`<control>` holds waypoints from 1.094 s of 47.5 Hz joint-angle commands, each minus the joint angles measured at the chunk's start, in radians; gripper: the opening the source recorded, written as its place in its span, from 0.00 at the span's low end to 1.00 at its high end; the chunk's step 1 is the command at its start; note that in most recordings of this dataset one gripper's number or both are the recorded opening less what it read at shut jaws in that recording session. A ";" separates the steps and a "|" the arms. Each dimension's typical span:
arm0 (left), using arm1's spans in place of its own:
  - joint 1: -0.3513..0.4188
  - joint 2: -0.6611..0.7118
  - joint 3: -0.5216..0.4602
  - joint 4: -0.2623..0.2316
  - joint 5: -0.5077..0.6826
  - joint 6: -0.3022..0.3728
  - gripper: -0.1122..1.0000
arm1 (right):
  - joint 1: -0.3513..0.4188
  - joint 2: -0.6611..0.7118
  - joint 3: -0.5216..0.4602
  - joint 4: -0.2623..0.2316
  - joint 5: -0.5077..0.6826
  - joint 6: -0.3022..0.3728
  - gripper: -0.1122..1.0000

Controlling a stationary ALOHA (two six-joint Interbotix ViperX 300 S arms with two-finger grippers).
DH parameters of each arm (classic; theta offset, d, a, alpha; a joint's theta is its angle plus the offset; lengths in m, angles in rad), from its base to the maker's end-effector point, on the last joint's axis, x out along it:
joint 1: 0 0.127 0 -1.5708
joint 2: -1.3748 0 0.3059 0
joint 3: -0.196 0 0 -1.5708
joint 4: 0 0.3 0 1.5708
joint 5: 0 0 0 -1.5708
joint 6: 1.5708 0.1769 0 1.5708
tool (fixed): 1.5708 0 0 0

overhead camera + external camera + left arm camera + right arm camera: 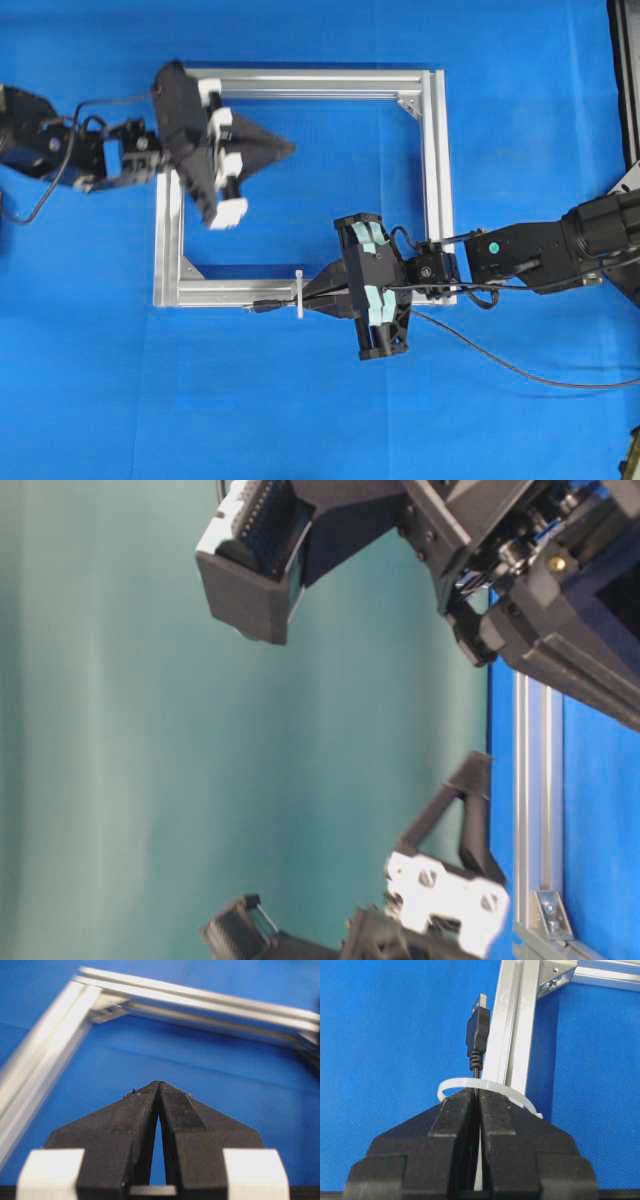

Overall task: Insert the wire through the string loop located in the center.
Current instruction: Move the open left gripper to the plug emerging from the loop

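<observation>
Through string loop [485, 1086] — wire [477, 1035], seemingly.

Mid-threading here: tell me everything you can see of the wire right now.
The wire is thin, black and flexible, ending in a moulded plug with a metal tip, like a USB. The right gripper is shut on it just behind the plug. The plug already sticks out past the white loop, lying alongside the frame bar. Overhead, the rest trails back past the gripper and off right across the blue cloth.
</observation>
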State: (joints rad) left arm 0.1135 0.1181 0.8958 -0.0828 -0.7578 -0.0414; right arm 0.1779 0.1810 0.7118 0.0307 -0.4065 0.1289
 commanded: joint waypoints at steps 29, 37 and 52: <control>-0.302 -0.063 0.055 0.002 -0.006 -0.095 0.10 | 0.002 -0.014 -0.014 0.002 -0.009 -0.002 0.07; -0.308 -0.061 0.052 0.000 0.011 -0.095 0.10 | 0.002 -0.015 -0.015 0.003 -0.009 -0.002 0.07; -0.308 -0.058 0.044 0.000 0.029 -0.095 0.10 | 0.002 -0.014 -0.014 0.002 -0.008 -0.002 0.07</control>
State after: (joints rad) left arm -0.1917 0.0813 0.9557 -0.0844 -0.7240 -0.1350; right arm 0.1779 0.1810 0.7118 0.0291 -0.4080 0.1289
